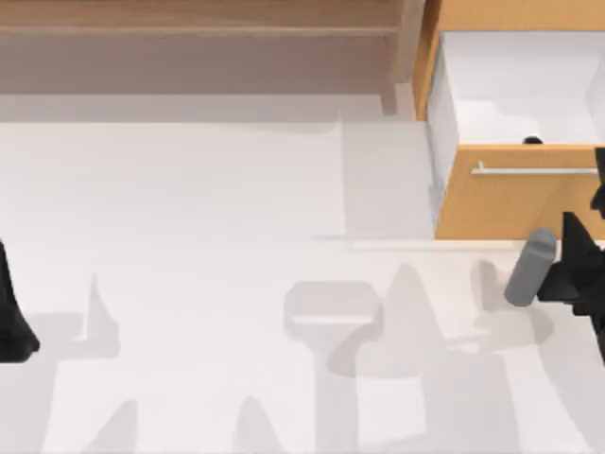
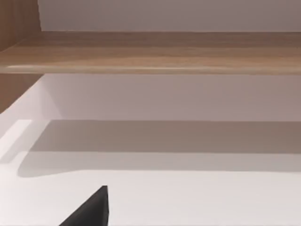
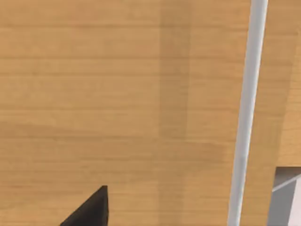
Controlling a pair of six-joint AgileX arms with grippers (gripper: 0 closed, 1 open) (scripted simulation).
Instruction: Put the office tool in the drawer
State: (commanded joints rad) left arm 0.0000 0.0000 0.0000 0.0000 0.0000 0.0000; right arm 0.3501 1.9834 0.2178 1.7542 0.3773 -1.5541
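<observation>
Right gripper (image 1: 598, 194) sits at the table's right edge, tight against the drawer (image 1: 510, 203) front by the silver handle (image 1: 534, 170); its grip, can't tell. Drawer's pulled open, and a dark sliver (image 1: 532, 140) shows just behind the front panel, possibly the stapler. Left arm (image 1: 11, 322) is parked far left.

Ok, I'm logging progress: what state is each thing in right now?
drawer: pulled open, white interior showing.
dark object: just inside the drawer front, mostly hidden, possibly the stapler.
right gripper: by the drawer front, at the table's right edge.
left arm: parked at the table's left edge.
</observation>
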